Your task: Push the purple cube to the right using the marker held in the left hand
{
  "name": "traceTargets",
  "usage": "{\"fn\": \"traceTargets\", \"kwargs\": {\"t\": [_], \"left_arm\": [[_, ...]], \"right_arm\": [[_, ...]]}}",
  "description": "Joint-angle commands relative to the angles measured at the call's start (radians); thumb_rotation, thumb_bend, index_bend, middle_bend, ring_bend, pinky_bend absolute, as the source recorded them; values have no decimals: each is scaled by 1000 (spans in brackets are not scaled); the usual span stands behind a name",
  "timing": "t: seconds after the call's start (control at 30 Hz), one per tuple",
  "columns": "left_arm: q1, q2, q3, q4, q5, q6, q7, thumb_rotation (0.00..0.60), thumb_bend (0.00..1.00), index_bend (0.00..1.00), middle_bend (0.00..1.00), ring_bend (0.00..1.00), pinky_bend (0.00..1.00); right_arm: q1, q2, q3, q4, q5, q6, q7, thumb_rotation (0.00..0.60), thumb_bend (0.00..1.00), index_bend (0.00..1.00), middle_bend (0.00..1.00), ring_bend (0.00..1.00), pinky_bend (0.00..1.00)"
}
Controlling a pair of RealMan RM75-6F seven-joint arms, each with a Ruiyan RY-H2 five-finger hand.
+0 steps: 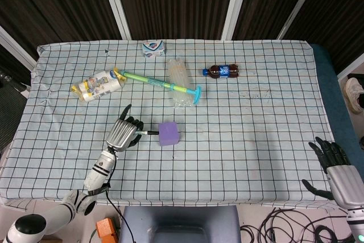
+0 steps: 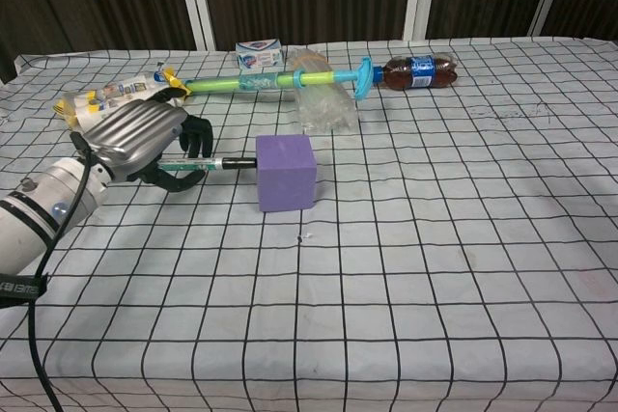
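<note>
We start with the bench, covered in a white cloth with a black grid, which carries everything here. Our left hand sits toward the front-left part of the bench, its fingers clenched around the slim marker with a green-and-black barrel. Our right hand hangs off the front-right corner, fingers spread and holding nothing, well apart from the work.

The purple foam cube rests on the bench left of centre, nearer the front edge than the back. It lies directly to the right of the left hand, and the marker's long axis runs left to right, pointing straight at the cube's left face. In the chest view the tip appears to touch that face, though we cannot be sure whether it is pressing or just beside it. We judge that a straight rightward push along the marker's own axis should carry the cube on; a tip set off-centre could turn it instead.

Along the back of the bench lie a crumpled clear plastic bag, a long green and blue stick toy, a white and yellow plastic-wrapped pack of rolls, a small dark cola bottle and a small white and blue box, all well apart from the cube.
</note>
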Motion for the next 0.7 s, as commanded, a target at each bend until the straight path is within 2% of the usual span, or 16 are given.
{"fn": "traceTargets", "kwargs": {"t": [0.03,0.2,0.37,0.53,0.63,0.7], "left_arm": [[4,2,-4,-11,-6,5,24,600,490,777,784,451,72],[35,36,3,-4,-13,21,30,600,491,777,785,451,72],[113,73,29,13,-29,41,-31,600,490,776,794,451,72],[187,63,51,70,-43,57,-94,600,486,749,773,449,71],[207,60,66,103,-38,45,-141,600,457,641,659,395,69],[212,64,74,112,-33,32,-160,600,420,451,486,289,60]], "right_arm": [[0,1,0,1,0,0,2,600,377,0,35,0,50],[-2,1,0,3,1,3,6,600,376,0,35,0,50],[2,-3,-1,0,-1,-7,-10,600,377,0,35,0,50],[6,-9,-1,-7,-5,-13,-27,600,377,0,35,0,50],[10,-13,-1,-11,-5,-20,-38,600,377,0,35,0,50],[12,-14,-2,-14,-6,-25,-44,600,377,0,35,0,50]]}}
